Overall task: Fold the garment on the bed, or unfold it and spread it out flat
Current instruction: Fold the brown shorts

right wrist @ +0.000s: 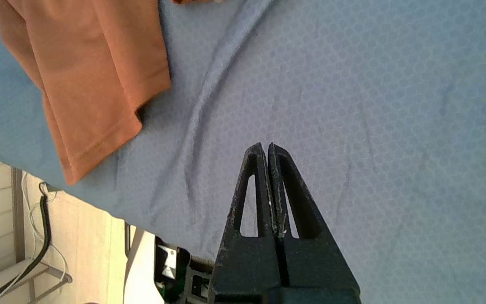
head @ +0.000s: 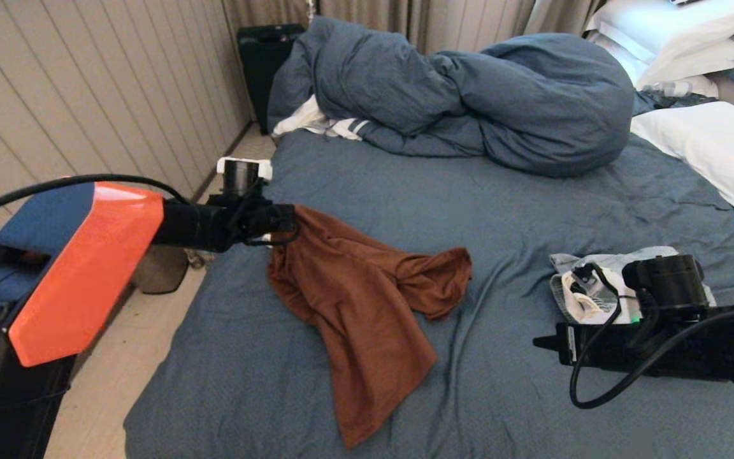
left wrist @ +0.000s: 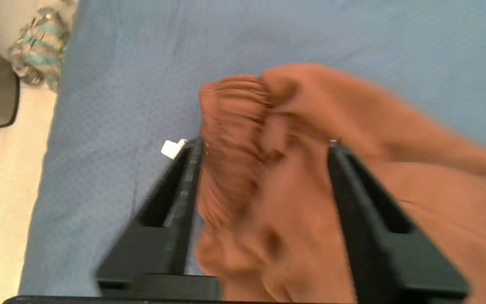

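Rust-brown garment [head: 367, 306] lies crumpled on bed [head: 532, 210], not flat yet. Left claw [left wrist: 264, 145] wide around its bunched edge; right claw [right wrist: 267, 147] pinched closed, empty.

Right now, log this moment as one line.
left gripper: open, brown garment between fingers | right gripper: shut, empty, over bed | garment: crumpled

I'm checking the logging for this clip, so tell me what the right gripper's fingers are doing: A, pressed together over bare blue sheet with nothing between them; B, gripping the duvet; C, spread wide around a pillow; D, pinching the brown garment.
A: in the right wrist view the right gripper has its fingers pressed together over the bare sheet of the bed, apart from the brown garment.
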